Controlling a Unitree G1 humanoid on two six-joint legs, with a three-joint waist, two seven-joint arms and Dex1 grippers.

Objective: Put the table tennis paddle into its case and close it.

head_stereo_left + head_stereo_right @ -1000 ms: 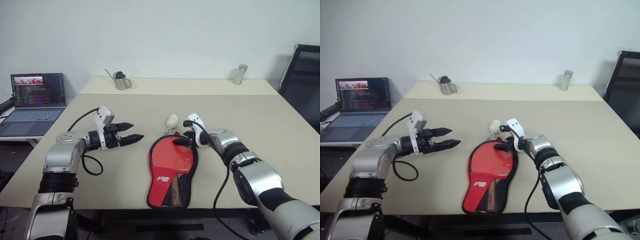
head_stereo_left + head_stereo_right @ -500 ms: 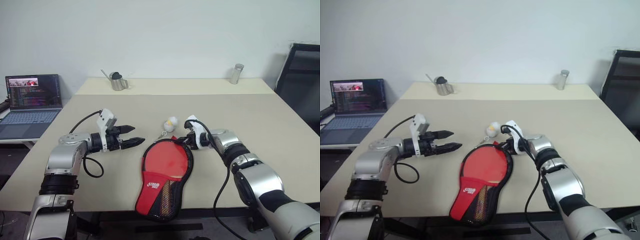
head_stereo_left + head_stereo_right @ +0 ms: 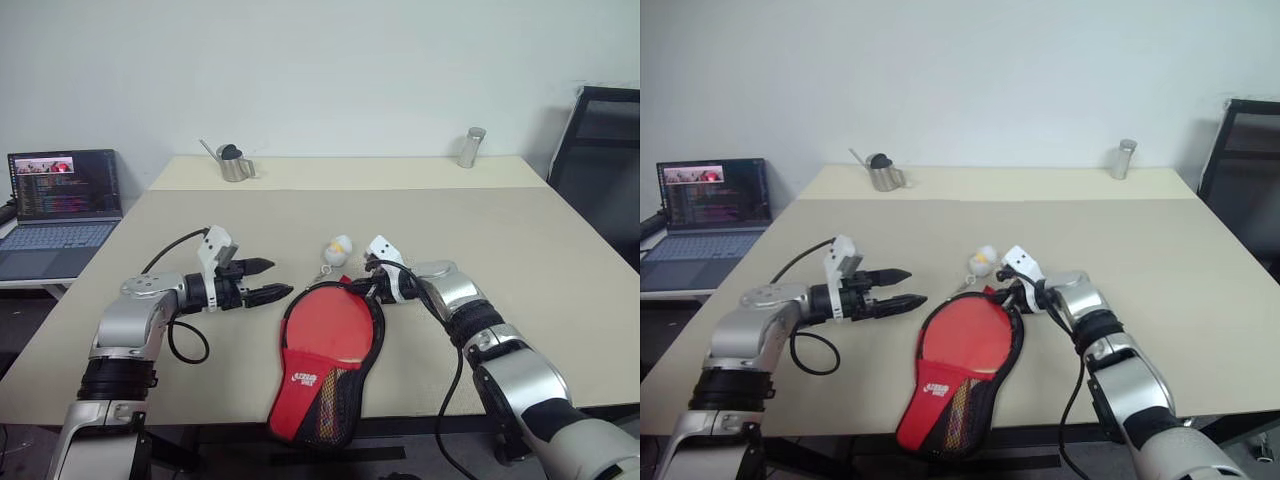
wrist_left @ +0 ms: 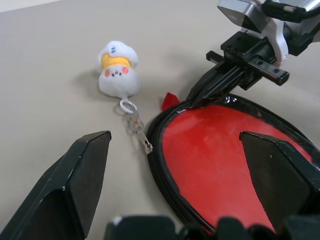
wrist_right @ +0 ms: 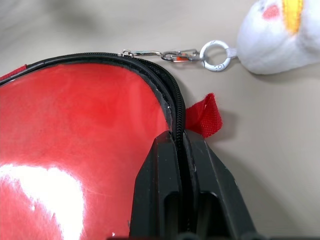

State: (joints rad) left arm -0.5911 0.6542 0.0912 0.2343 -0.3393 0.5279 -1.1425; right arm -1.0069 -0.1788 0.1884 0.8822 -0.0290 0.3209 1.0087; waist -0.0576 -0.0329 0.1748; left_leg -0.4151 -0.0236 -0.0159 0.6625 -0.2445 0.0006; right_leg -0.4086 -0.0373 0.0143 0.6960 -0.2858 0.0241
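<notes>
From the head camera, the case lies near the front edge of the tabletop, its narrow end hanging over that edge. The table tennis paddle sits inside it, red face up. My right end effector is pressed together on the case's far rim. My left end effector hovers just left of the case, fingers spread, touching nothing.

In the left wrist view, a small plush charm lies on the tabletop, its clip chain running to the zipper.

In the right wrist view, my fingers pinch the black zipper edge, beside a red fabric tab.
</notes>
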